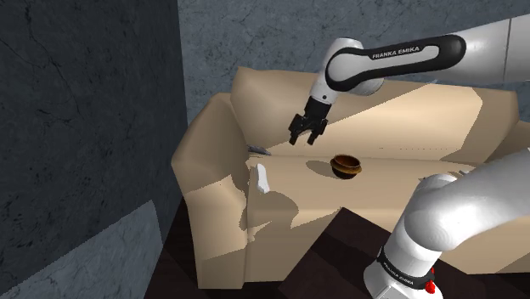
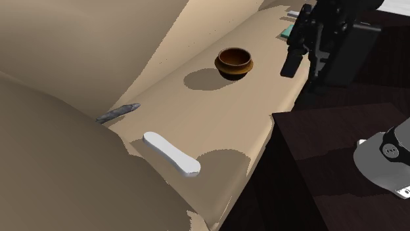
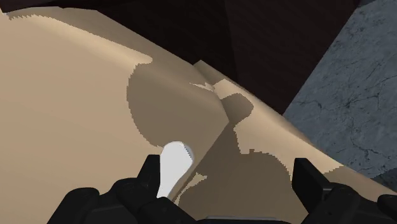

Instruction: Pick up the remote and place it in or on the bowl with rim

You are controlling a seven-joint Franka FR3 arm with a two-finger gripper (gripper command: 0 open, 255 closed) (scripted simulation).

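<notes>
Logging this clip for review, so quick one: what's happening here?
A white Franka arm holds its black claw open in the air above a beige sofa seat, gripping nothing. The white remote lies flat on the seat near the armrest, untouched. The small brown bowl sits empty further along the seat, apart from the remote. A thin grey object lies by the backrest. The pick-up has not yet begun.
</notes>
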